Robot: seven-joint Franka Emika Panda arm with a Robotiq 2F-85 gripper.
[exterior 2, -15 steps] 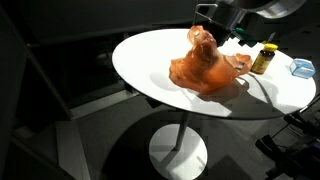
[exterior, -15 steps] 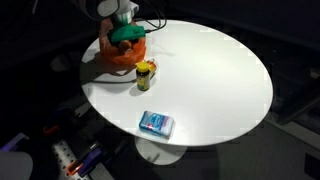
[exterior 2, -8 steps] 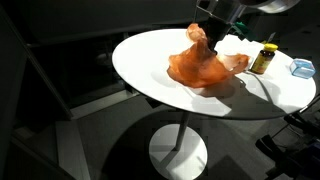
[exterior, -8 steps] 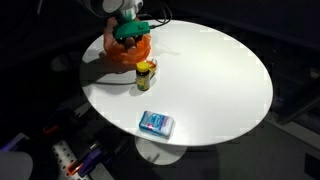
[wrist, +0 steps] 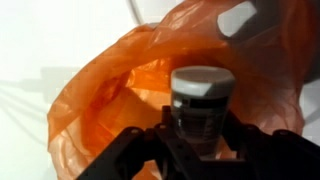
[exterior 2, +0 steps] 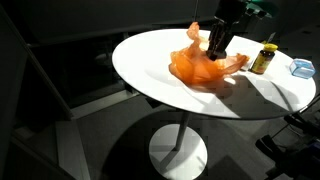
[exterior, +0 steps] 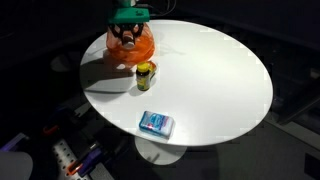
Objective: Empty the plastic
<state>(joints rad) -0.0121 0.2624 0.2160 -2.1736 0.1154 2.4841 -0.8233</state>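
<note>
An orange plastic bag [exterior: 133, 52] lies crumpled on the white round table [exterior: 220, 80] near its edge; it also shows in the exterior view [exterior 2: 198, 68] and the wrist view [wrist: 95, 95]. My gripper [exterior: 127, 33] hangs just above the bag's open mouth. It is shut on a dark bottle with a pale grey cap [wrist: 200, 100]. In an exterior view the bottle [exterior 2: 217, 42] hangs tilted from the gripper [exterior 2: 218, 30], its lower end still at the bag.
A small dark amber jar with a yellow lid [exterior: 145, 75] stands just beside the bag, also in the exterior view [exterior 2: 265, 58]. A blue packet [exterior: 156, 123] lies near the table's edge [exterior 2: 303, 67]. Dark floor surrounds the table.
My gripper has risen from inside the bag, lifting the dark bottle up out of it. The bag has slumped lower onto the table.
</note>
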